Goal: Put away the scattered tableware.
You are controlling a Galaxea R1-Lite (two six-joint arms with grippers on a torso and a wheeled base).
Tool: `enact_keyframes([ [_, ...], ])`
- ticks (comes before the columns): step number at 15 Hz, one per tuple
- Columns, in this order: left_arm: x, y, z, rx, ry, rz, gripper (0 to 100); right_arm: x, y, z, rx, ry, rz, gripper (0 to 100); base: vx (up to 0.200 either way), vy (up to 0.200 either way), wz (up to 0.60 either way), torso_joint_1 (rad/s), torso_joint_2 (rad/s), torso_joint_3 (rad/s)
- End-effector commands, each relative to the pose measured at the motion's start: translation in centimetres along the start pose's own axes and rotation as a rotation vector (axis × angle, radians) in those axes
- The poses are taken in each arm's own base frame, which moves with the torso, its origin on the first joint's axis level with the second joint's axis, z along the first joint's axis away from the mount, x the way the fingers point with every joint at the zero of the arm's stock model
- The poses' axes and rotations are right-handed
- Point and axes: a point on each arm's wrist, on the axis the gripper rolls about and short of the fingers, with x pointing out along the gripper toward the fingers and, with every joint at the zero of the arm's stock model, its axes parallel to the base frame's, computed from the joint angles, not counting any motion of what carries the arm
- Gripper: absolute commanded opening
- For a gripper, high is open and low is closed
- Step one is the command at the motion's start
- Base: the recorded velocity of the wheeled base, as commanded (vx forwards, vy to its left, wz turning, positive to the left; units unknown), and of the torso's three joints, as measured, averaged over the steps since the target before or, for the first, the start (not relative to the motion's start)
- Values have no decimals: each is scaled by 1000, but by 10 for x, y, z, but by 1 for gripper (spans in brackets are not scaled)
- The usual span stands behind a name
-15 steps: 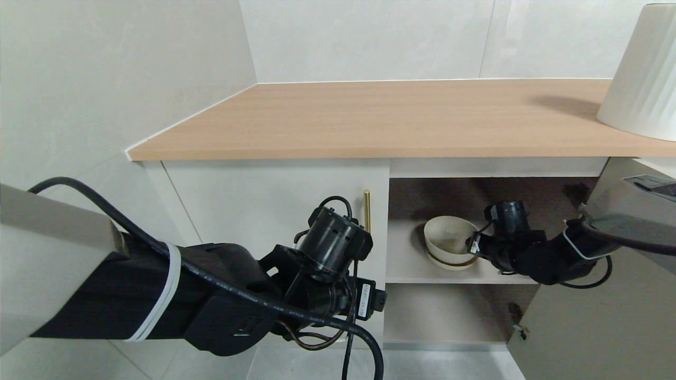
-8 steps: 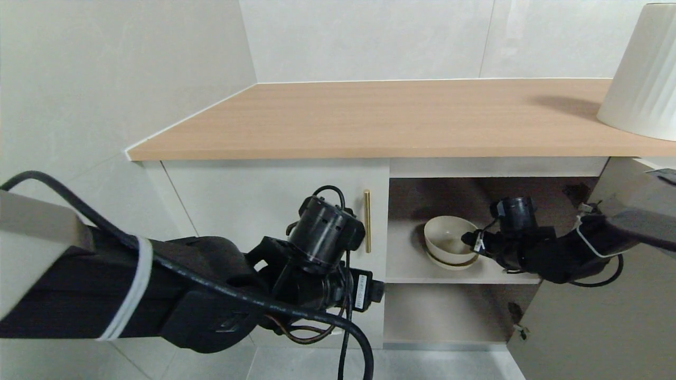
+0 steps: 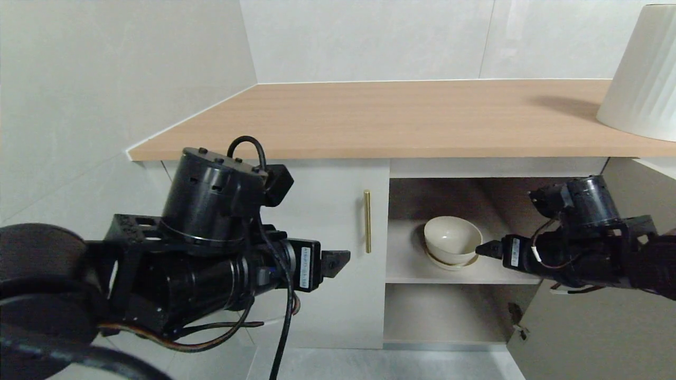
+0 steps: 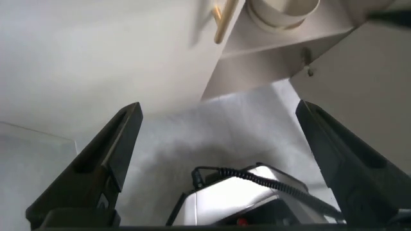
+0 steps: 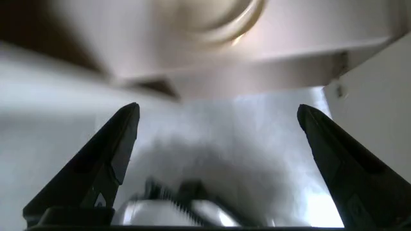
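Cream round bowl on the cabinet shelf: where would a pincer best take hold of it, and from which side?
Probably the near rim of the cream round bowl, one finger inside, one outside, coming level into the open cabinet from its front. It sits mouth up, and the wooden countertop overhead blocks a descent.

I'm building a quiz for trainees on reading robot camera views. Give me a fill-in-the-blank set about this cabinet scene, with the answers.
1. The cream bowl sits on the cabinet's ___ shelf.
2. The right hand, near the bowl, is ___ and empty.
3. The door with the brass handle is ___.
4. The white lampshade stands on the wooden ___.

Missing words: upper, open, closed, counter.
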Motion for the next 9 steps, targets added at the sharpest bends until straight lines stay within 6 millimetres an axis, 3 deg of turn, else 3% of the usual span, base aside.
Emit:
enact_keyframes([
  [1,-32,10,-2,-19,-59,-19,100,-51,2,-9,-28,-43,55,100,0,0,0,0,0,0],
  [6,-42,41,-15,-73,-127,34,100,-87,3,-29,-90,41,81,100,0,0,0,0,0,0],
  [9,-41,41,-17,-55,-127,33,100,-98,0,-38,-108,55,93,100,0,0,0,0,0,0],
])
